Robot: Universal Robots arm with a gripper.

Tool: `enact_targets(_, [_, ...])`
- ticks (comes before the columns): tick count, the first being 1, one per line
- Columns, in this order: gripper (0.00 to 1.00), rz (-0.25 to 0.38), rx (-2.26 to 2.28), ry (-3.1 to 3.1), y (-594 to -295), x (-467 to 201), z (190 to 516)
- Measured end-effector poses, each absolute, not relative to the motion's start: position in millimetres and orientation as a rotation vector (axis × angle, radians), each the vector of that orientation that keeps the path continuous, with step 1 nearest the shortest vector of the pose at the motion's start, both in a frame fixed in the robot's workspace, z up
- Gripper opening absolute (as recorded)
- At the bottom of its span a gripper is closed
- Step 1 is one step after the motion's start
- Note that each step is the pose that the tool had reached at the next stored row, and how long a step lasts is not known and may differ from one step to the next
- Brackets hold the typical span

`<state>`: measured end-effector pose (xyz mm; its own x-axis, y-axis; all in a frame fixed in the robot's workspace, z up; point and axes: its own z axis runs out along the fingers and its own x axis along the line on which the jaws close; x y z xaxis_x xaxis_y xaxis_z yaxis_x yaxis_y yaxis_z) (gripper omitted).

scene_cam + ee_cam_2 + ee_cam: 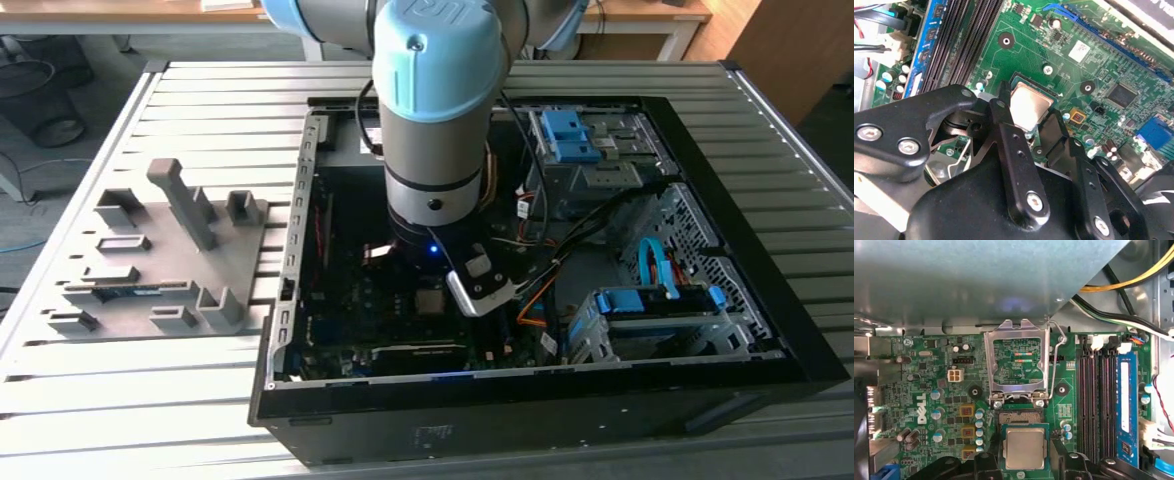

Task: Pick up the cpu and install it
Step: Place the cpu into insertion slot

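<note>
The cpu (1025,447), a small square chip with a silvery face and a green rim, sits between my gripper's (1025,461) two black fingers (986,464), which press on its opposite edges. In the second wrist view the same cpu (1029,104) shows between the fingers (1002,112) of the gripper (1029,109), just over the green motherboard (1089,60). The socket (1021,416) lies right beside the chip, with its metal load plate (1016,365) swung open and its lever raised. In the exterior view my arm (434,150) reaches down into the open computer case (747,340).
Black memory slots (1094,405) and a blue memory stick (1125,400) run beside the socket. Cables (1134,270) cross the case wall above. A blue drive cage (647,310) stands at the exterior view's right. A grey fixture tray (160,260) lies outside the case on the left.
</note>
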<state>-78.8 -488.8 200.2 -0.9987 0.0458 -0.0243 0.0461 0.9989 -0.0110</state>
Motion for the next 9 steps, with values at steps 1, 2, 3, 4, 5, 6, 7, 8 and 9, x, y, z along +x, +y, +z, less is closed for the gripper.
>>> enact_targets(1, [0.47,-0.018,0.072,3.117,-488.8,-78.8,199.6])
enact_targets(2, [0.47,-0.018,0.071,3.117,-488.8,-78.8,199.1])
enact_targets(3, [0.47,-0.018,0.071,3.117,-488.8,-78.8,198.4])
enact_targets(4, [0.47,-0.018,0.071,3.117,-488.8,-78.8,197.7])
enact_targets(5, [0.47,-0.018,0.071,3.117,-488.8,-78.9,197.0])
enact_targets(6, [0.47,-0.018,0.071,3.117,-488.8,-79.3,196.3])
enact_targets(7, [0.47,-0.018,0.071,3.117,-488.8,-79.5,195.6])
enact_targets(8, [0.47,-0.018,0.071,3.117,-488.8,-79.9,194.9])
enact_targets(9, [0.47,-0.018,0.071,3.117,-488.8,-80.3,194.3])
